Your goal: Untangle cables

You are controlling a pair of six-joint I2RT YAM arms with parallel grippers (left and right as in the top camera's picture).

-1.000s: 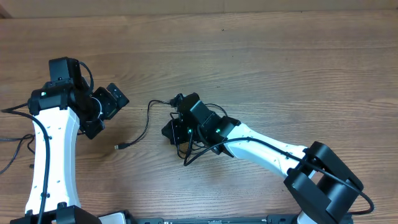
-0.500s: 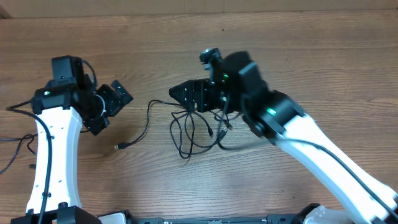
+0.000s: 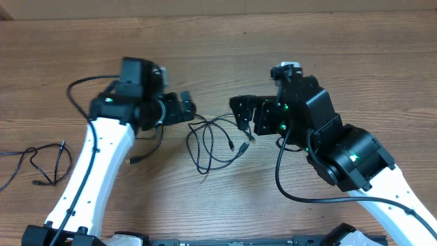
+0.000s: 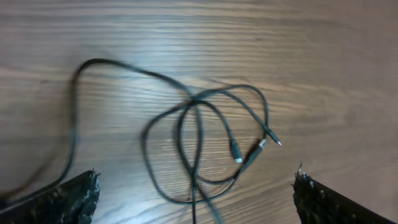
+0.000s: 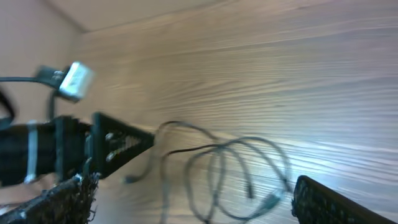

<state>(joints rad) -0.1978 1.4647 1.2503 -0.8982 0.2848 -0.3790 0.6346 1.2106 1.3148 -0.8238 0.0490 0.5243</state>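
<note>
- Tangle of cables (image 3: 212,143): lies flat on the wooden worktop (image 3: 355,61), between the two tools. Thin black loops cross one another loosely.
- Left wrist view: the tangle (image 4: 199,143) sits just ahead of the fingers. Small silver plug ends (image 4: 260,144) are bunched on its right side. One strand leaves its upper left and curves away.
- Left tool (image 3: 190,113): just left of the tangle, at its edge. Fingers (image 4: 68,199) spread wide, nothing between them.
- Right tool (image 3: 240,117): just right of the tangle, pointing at it. Fingers (image 5: 336,199) wide apart, empty. Neither tip touches a strand.
- Right wrist view: the tangle (image 5: 230,168) lies ahead, with the left tool (image 5: 118,143) on its left side.
- Stray plug (image 3: 130,161): on a strand running from the tangle, lower left of it, beside the left arm.
- Separate cable (image 3: 41,160): well left of the tangle, beyond the left arm, loosely looped and apart from it.
</note>
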